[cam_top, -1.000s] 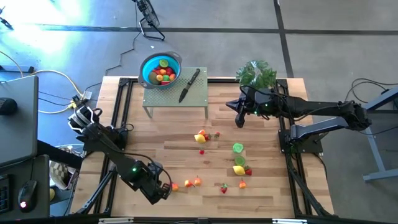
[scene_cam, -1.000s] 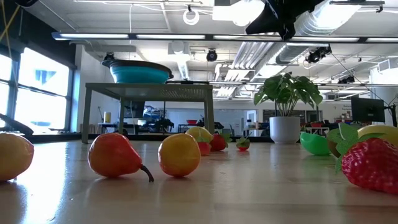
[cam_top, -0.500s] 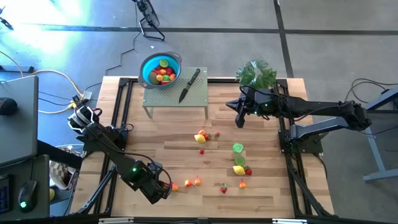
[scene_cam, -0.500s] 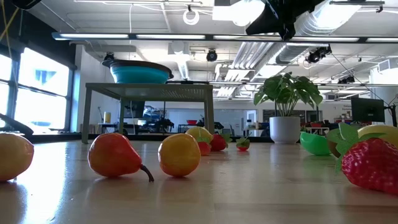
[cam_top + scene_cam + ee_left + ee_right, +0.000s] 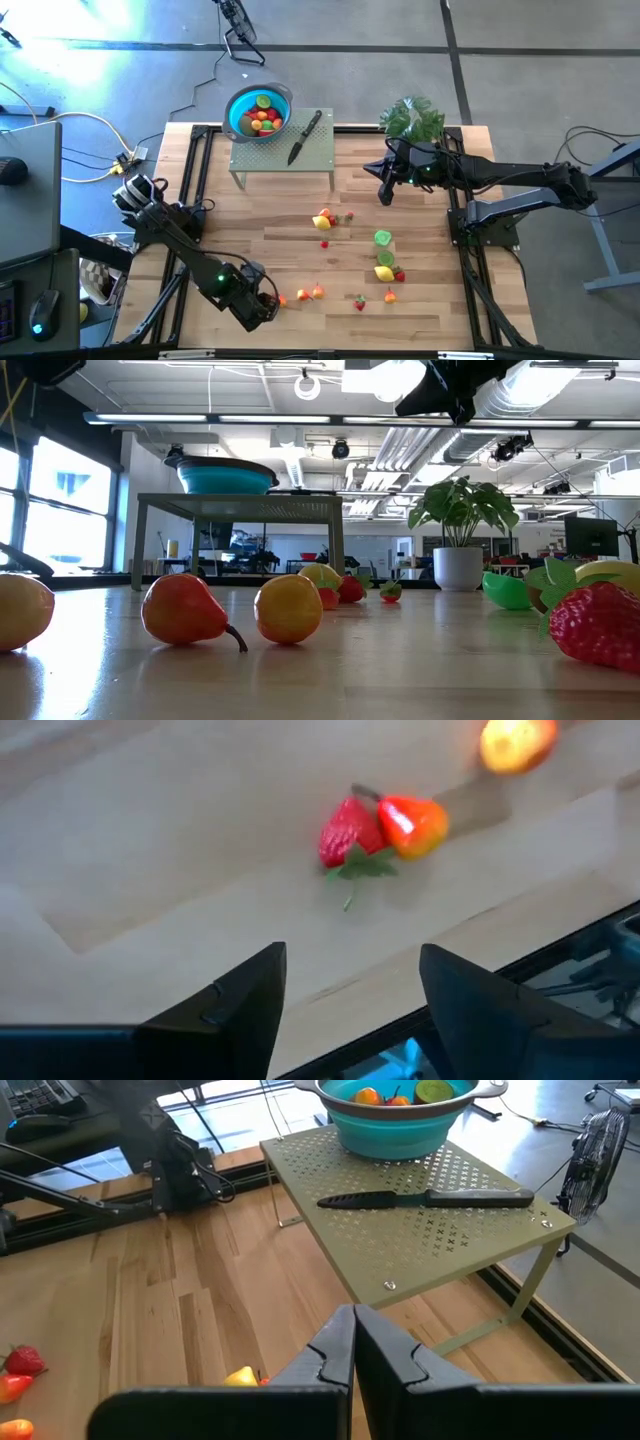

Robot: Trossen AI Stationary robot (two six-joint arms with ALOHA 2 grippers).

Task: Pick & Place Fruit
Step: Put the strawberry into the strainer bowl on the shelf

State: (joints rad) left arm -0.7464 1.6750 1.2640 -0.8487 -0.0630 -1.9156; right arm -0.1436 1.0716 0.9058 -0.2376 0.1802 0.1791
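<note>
Several fruit (image 5: 383, 262) pieces are lying scattered across the middle of the tabletop (image 5: 430, 310) and toward its front edge; others are already sitting in the blue bowl (image 5: 258, 111) on the small stand (image 5: 320, 155) at the back edge. The left gripper (image 5: 266, 306) is being held low near the front-left corner, fingers parted and empty, facing a strawberry (image 5: 347, 832) and an orange-red piece (image 5: 412, 824) that are touching. One piece is best straddled cleanly, with its neighbour left outside the fingers. The right gripper (image 5: 384, 194) is waiting shut and empty beside the stand.

Small toy fruit (image 5: 383, 255) scattered across the wooden tabletop, more heaped in the blue bowl (image 5: 240, 103)
</note>
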